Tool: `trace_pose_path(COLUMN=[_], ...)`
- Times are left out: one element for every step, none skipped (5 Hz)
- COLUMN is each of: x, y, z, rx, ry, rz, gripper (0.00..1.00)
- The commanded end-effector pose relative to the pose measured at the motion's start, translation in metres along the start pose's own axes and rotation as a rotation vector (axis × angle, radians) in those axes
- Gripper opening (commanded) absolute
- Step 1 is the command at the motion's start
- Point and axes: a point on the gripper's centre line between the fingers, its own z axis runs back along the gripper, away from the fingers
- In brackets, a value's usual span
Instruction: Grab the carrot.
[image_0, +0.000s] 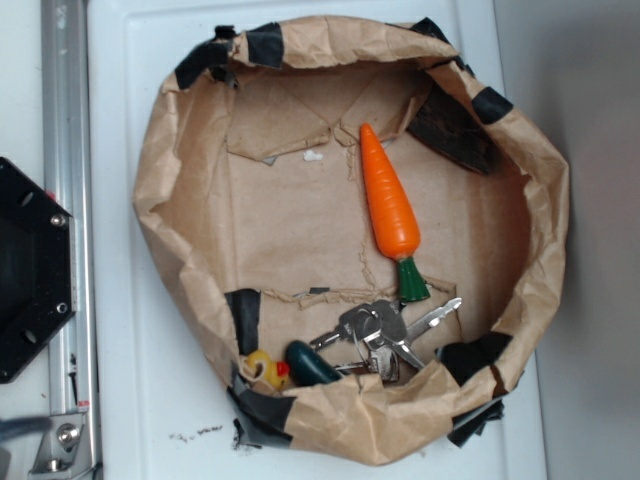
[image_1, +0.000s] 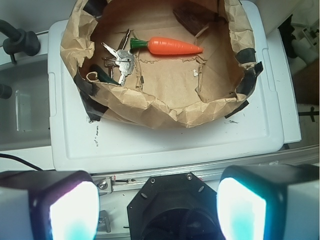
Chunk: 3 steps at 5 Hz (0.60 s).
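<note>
Gripper (image_1: 157, 207) spread, empty; carrot (image_0: 389, 203) lengthwise, stem toward keys (image_0: 385, 332), tip away.

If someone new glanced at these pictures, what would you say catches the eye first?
The bright orange carrot lies inside the crumpled brown paper bowl, its green stem toward a bunch of keys at the bowl's wall. In the wrist view, the open gripper hangs well short of the bowl, fingers glowing pale.
</note>
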Motion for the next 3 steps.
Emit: trace_pose_path(x=[0.000,0.045,0.086], y=[0.000,0.035,0.053], z=[0.000,-0.044,-0.072], rx=[0.000,0.013,0.084], ry=[0.000,-0.059,-0.157], rz=[0.000,-0.049,-0.154], gripper=[1.00,1.00,1.00])
